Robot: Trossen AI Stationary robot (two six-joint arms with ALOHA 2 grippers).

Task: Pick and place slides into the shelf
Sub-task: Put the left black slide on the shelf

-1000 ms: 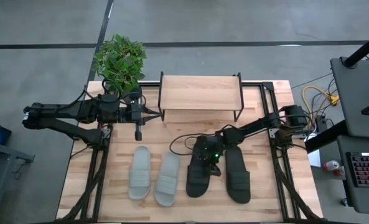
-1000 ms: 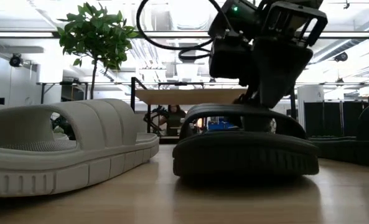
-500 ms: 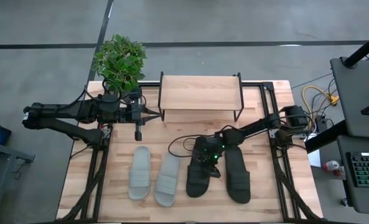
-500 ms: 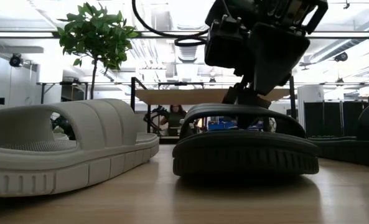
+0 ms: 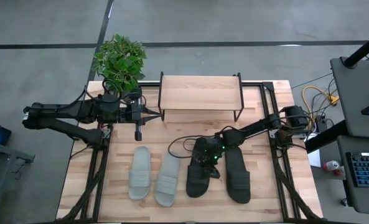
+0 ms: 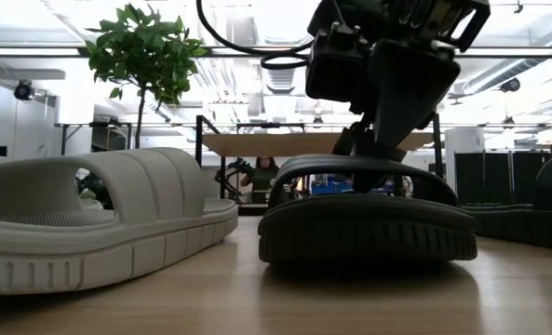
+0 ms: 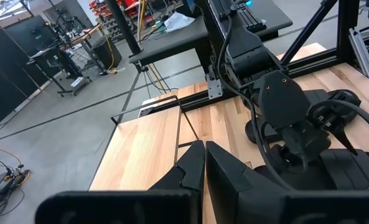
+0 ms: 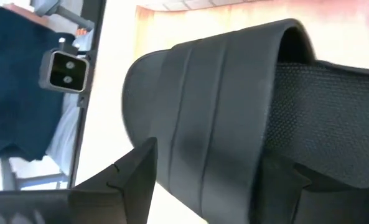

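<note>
Two pale grey slides [image 5: 140, 173] [image 5: 167, 179] and two black slides [image 5: 198, 177] [image 5: 237, 175] lie soles down in a row near the table's front. The shelf [image 5: 200, 92] stands at the far middle. My right gripper [image 5: 204, 163] is open and slants down over the left black slide [image 6: 367, 228]. Its fingers straddle that slide's strap [image 8: 215, 106]. My left gripper [image 5: 157, 114] is shut and hovers by the shelf's left end, holding nothing. My right gripper has one finger [image 8: 131, 177] beside the strap's toe-side edge and the other [image 8: 277, 183] at the edge by the foot opening. It comes slanting down from the far right. I cannot tell whether the fingers touch the strap. The slide lies flat on the table.
A potted plant [image 5: 119, 61] stands at the table's far left corner. A black cable [image 5: 179, 144] loops over the table behind the slides. Bare wood lies between the shelf and the row of slides.
My right gripper has shifted slightly toward the table's left edge over the left black slide's strap, then kept still. The slide lies where it was.
</note>
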